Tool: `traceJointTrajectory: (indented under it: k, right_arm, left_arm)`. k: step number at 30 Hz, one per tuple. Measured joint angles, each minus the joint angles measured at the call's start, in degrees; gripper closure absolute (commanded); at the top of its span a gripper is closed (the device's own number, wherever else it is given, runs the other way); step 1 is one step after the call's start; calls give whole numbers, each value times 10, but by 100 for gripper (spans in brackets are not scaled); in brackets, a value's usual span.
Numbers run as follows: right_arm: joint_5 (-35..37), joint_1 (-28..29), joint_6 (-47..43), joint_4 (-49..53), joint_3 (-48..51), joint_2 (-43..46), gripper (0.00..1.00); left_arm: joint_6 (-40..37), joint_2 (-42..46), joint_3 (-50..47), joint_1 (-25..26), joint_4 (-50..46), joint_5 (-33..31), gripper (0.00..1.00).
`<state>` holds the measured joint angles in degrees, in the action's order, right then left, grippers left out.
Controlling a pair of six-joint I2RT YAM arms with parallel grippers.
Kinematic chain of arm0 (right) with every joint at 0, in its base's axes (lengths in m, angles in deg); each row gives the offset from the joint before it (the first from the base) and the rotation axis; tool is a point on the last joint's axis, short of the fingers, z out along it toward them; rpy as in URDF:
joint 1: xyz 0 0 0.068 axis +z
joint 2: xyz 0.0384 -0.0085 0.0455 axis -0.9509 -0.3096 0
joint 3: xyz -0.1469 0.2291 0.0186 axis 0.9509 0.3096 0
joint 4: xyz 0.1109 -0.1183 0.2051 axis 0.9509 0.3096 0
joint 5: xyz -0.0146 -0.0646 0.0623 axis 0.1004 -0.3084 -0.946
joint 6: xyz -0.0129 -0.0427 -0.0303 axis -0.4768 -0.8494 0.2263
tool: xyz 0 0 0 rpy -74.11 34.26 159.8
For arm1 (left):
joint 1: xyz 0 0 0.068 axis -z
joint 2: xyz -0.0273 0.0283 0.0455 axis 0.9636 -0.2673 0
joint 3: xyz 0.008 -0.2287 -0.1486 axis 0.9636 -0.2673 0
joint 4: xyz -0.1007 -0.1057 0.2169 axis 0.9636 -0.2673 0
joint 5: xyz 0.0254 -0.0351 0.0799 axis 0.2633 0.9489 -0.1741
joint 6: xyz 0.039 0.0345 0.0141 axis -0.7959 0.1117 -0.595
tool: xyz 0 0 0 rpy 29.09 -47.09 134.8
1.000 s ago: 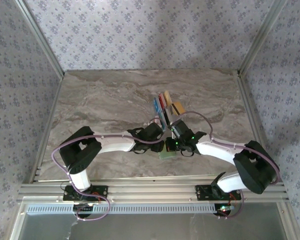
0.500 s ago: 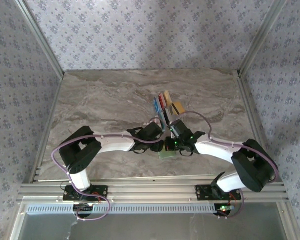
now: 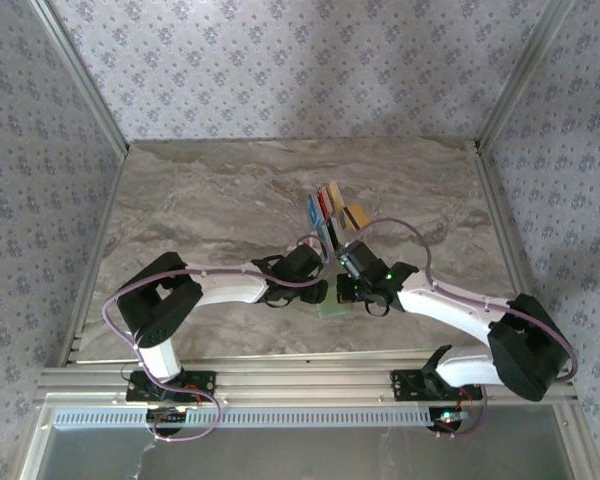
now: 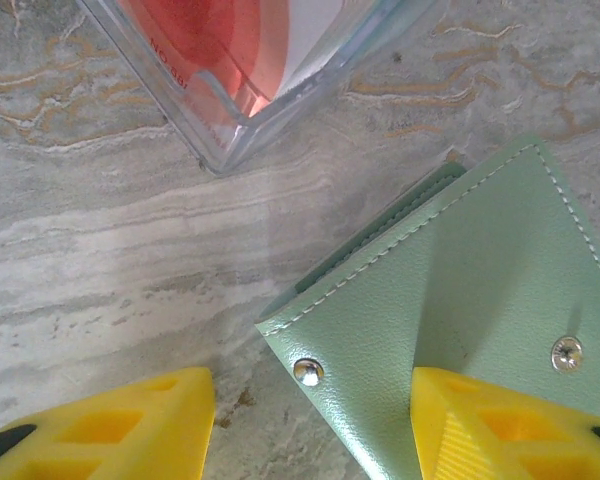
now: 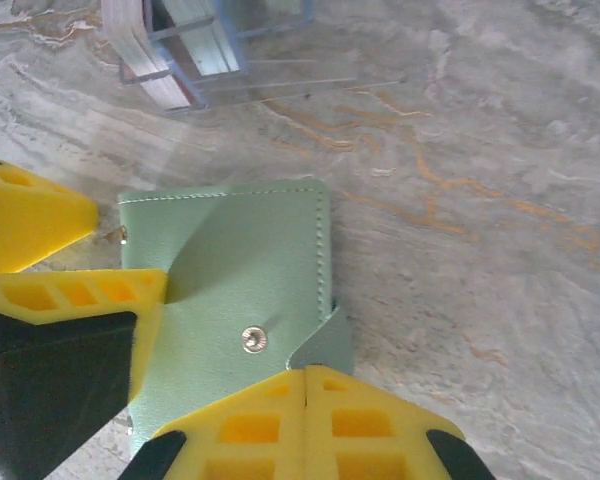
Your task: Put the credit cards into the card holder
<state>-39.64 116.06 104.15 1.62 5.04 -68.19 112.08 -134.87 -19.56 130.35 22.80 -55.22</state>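
The pale green card holder (image 3: 332, 308) lies flat on the marble table between my two grippers. My right gripper (image 5: 307, 375) is shut on the lifted flap at the card holder's (image 5: 235, 260) near right edge. My left gripper (image 4: 312, 400) is open, with one yellow finger (image 4: 500, 430) over the card holder (image 4: 470, 280) and the other on the table beside its snap corner. The credit cards (image 3: 328, 205) stand upright in a clear rack just beyond. A white-and-red card (image 4: 230, 40) shows through the rack's corner.
The clear plastic rack (image 5: 195, 55) stands close behind the holder, a short way from both grippers. Patterned walls and metal frame posts (image 3: 85, 90) close in the table on three sides. Bare marble (image 3: 200, 200) stretches to the left and back.
The right arm's elbow has swung outward to the right and lower, while its gripper stays at the holder. The left arm and the cards have not moved.
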Motion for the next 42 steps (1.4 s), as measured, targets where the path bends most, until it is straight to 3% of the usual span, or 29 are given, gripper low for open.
traceJointTrajectory:
  k: [2,7,18,23,28,42]
  right_arm:
    - [11,-2,3,12,0,4,89]
    - [26,-7,9,25,0,5,74]
    - [25,3,7,23,0,5,55]
    - [25,17,-4,22,-10,-2,55]
    - [28,17,-10,22,-33,-33,63]
    - [32,17,-17,28,-41,-54,74]
  left_arm:
    - [0,0,0,0,1,0,46]
    - [0,1,-1,0,2,0,46]
    - [0,5,-11,-3,15,3,46]
    - [0,5,-12,-4,16,5,46]
    - [0,8,-17,-4,23,5,46]
    - [0,9,-19,-4,27,5,46]
